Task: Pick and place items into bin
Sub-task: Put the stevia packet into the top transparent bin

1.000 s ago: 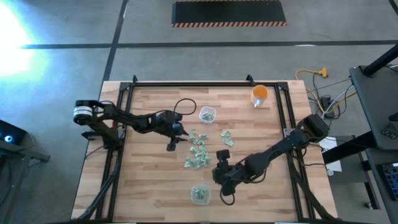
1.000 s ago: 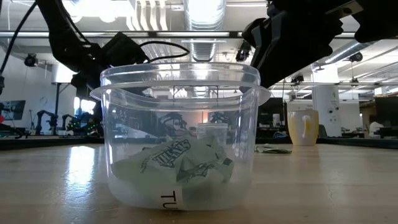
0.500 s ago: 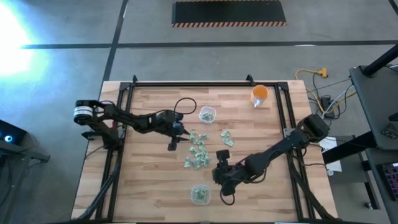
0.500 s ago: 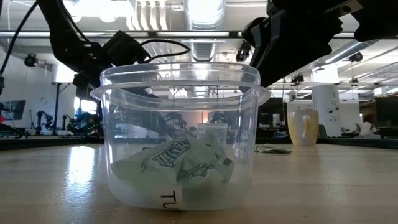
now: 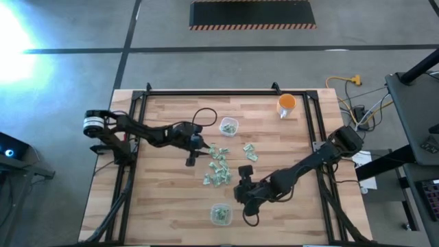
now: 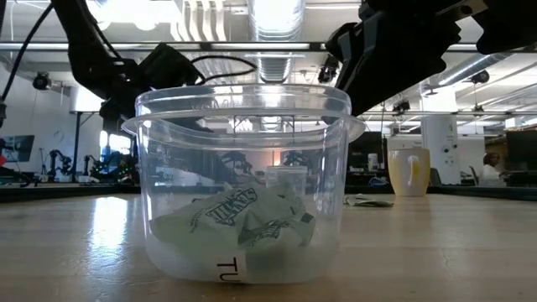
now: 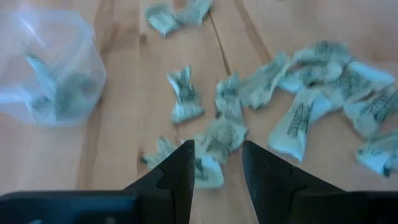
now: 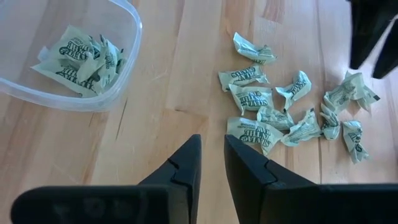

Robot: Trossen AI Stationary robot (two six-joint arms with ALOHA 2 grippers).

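Almost nothing had changed over the last second. The left claw [image 5: 190,160] stayed poised over the left edge of the heap of wrapped items [image 5: 218,169] near the middle of the tabletop [image 5: 164,199], its fingers apart around empty air, one crumpled piece [image 7: 214,140] lying just beyond the tips. The right claw [image 5: 241,195] hung between the heap and the bin [image 5: 220,214] at the near edge, fingers a narrow gap apart and closing very slightly, holding nothing. That bin already held several pieces; a second tub [image 5: 228,126] stood toward the far edge. Most items were still loose, so the task looked early, with a left-arm pick seemingly next.
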